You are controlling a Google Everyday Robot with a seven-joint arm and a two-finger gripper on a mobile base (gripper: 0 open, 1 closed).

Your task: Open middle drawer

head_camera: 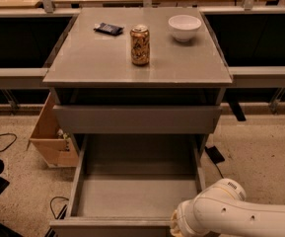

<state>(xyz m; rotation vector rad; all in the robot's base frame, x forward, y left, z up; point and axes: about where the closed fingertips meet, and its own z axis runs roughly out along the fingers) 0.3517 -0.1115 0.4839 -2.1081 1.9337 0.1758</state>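
Observation:
The middle drawer [137, 196] is pulled far out of the grey cabinet, and its empty grey box interior shows. Its front edge [112, 225] lies at the bottom of the view. My white arm [240, 214] comes in from the lower right. My gripper [175, 227] is at the arm's end, against the right part of the drawer's front edge, mostly hidden by the arm and the bottom edge of the view. The shorter-fronted drawer [137, 119] above stands slightly out.
On the cabinet top [83, 63] stand a can [140, 45], a white bowl [184, 27] and a dark packet [108, 29]. A cardboard box [51, 139] sits left of the cabinet. Cables lie on the floor at the left, and a dark flat object [214, 154] lies at the right.

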